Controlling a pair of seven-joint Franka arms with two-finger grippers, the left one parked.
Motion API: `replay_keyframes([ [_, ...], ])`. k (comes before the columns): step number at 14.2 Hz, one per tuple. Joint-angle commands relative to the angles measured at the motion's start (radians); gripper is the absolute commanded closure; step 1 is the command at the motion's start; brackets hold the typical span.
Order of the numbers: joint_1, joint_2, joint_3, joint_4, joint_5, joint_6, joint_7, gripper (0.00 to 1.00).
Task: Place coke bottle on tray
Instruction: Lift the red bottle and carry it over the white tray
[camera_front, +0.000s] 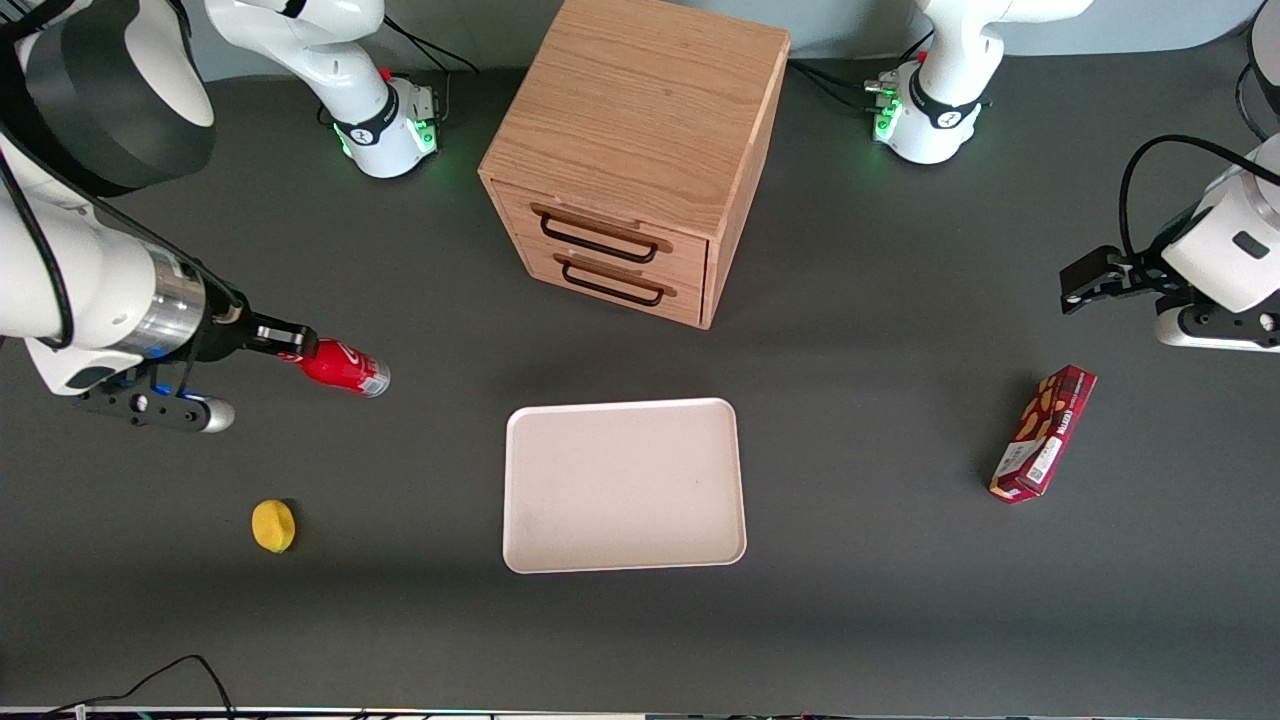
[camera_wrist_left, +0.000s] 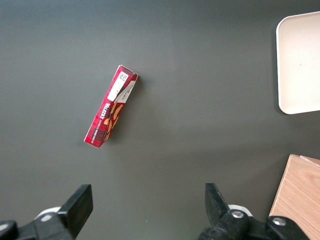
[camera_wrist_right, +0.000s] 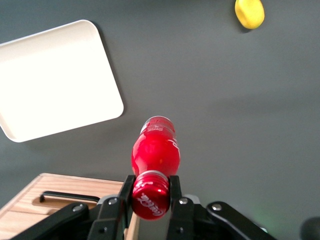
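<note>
Gripping the red cap of the coke bottle, the gripper has its two fingers closed to just the cap's width, one on each side, so the bottle hangs from them with its base pointing away from the wrist. Seen from the front, gripper and bottle sit at the working arm's end of the table, with a small yellow object nearer the camera than they are. Next along comes the tray, lying flat and bare, well apart from the bottle; a wooden drawer cabinet stands farther from the camera than the tray, its two dark handles facing the tray. Toward the parked arm's end lies a dark red snack box. Only the right wrist view shows the grip closely: the cap pinched between the dark fingers, the bottle's body over bare table, apart from the tray. The left wrist view and the front view show the snack box's printed label.
</note>
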Motion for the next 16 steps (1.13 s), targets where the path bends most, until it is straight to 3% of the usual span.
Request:
replay_keyframes([
  [1,0.011,0.061,0.041,0.064,-0.011,0.042,0.12,1.0],
  [4,0.05,0.134,0.066,0.063,-0.025,0.16,0.278,1.0],
  [10,0.096,0.34,0.171,0.061,-0.23,0.47,0.569,1.0],
  [16,0.119,0.473,0.173,0.061,-0.341,0.668,0.694,1.0],
])
